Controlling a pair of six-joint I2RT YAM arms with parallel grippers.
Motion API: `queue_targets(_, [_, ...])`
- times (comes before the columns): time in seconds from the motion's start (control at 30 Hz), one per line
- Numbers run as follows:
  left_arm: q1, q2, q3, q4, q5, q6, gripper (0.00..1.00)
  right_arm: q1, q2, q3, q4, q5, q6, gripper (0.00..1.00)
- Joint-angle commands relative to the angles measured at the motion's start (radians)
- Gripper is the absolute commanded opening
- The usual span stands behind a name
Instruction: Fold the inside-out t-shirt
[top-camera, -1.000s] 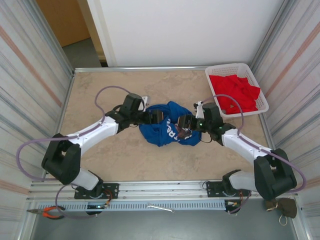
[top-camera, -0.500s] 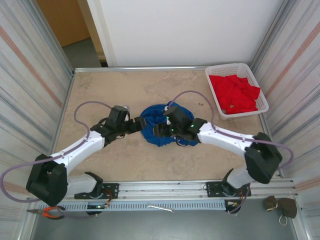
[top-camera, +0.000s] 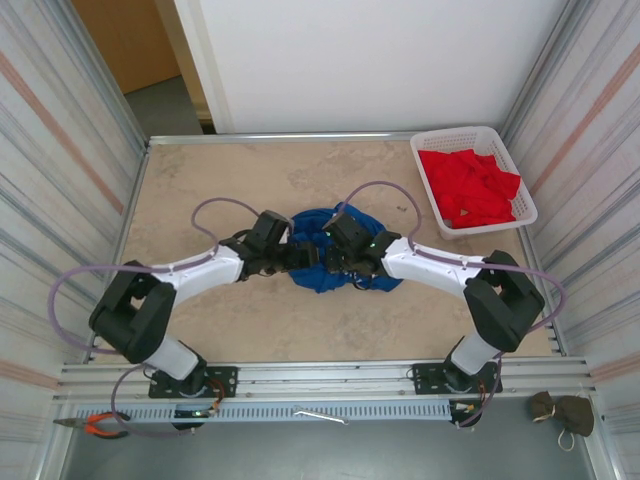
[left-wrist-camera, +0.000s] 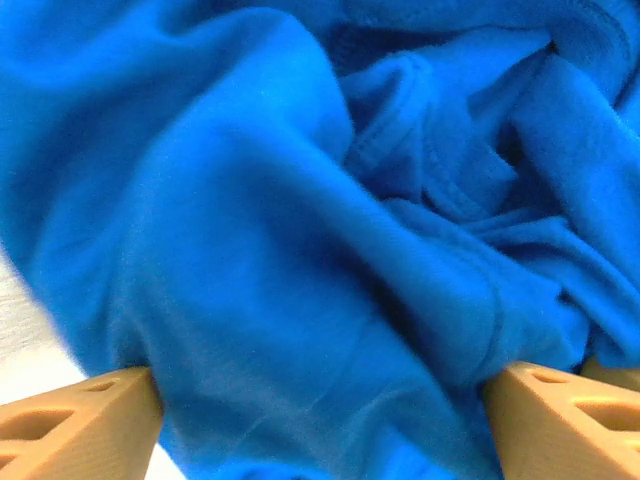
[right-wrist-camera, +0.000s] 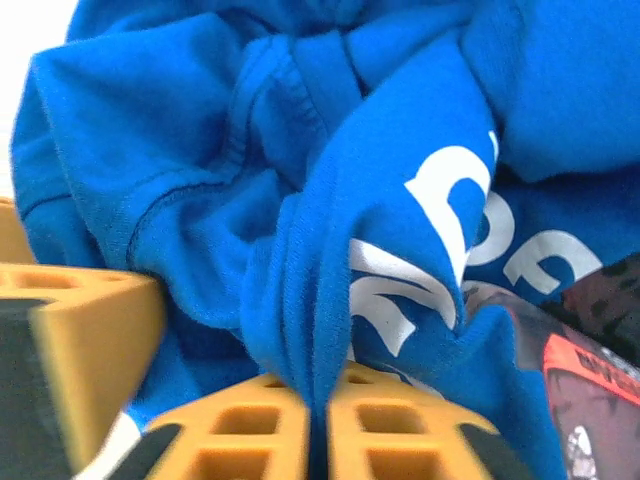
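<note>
white basket (top-camera: 421, 160) holding red garments (top-camera: 470, 185) is my landmark; pliers (top-camera: 98, 425) lie on the rail far to its near-left, and from above both arms cross over the cloth and hide its middle. beige stone-look table (top-camera: 240, 175), ribbed metal walls on either side, white panel behind. the inside-out t-shirt (top-camera: 322, 274) lies bunched well to the basket's near-left, a roundish heap with no long axis or heading i can read; the right gripper (right-wrist-camera: 325, 430) is pinched together on a fold beside white lettering, and the left gripper (left-wrist-camera: 320, 430) has its fingers wide apart with cloth bulging between.

Bright, even light; the t-shirt (left-wrist-camera: 250, 300) blurs in left wrist view
</note>
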Motion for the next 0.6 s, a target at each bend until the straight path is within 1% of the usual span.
queue_targets(0.0, [-0.002, 0.054, 0.023, 0.058, -0.005, -0.014, 0.57, -0.018, -0.057, -0.029, 0.015, -0.022, 0.013, 0.0])
queue_targets(0.07, [0.008, 0.09, 0.055, 0.067, 0.004, -0.013, 0.15, -0.043, -0.106, -0.054, 0.036, -0.05, 0.019, 0.0])
queue_targets(0.1, [0.016, 0.101, 0.075, 0.073, 0.029, -0.012, 0.0, -0.065, -0.143, -0.073, 0.052, -0.072, 0.022, 0.0])
queue_targets(0.17, [0.045, 0.089, 0.113, 0.08, 0.069, -0.012, 0.0, -0.116, -0.227, -0.111, 0.08, -0.102, 0.032, 0.0])
queue_targets(0.27, [0.093, 0.002, 0.16, 0.085, 0.107, -0.019, 0.0, -0.214, -0.359, -0.179, 0.11, -0.155, 0.051, 0.0])
queue_targets(0.33, [0.133, -0.061, 0.174, 0.117, 0.171, -0.045, 0.0, -0.264, -0.433, -0.227, 0.13, -0.172, 0.055, 0.0])
queue_targets(0.4, [0.179, -0.121, 0.161, 0.212, 0.259, -0.101, 0.0, -0.294, -0.482, -0.286, 0.145, -0.148, 0.059, 0.0])
queue_targets(0.47, [0.213, -0.164, 0.134, 0.327, 0.334, -0.153, 0.0, -0.307, -0.498, -0.363, 0.201, -0.119, 0.083, 0.0])
queue_targets(0.57, [0.252, -0.191, 0.089, 0.493, 0.416, -0.223, 0.0, -0.311, -0.444, -0.461, 0.3, -0.092, 0.126, 0.0])
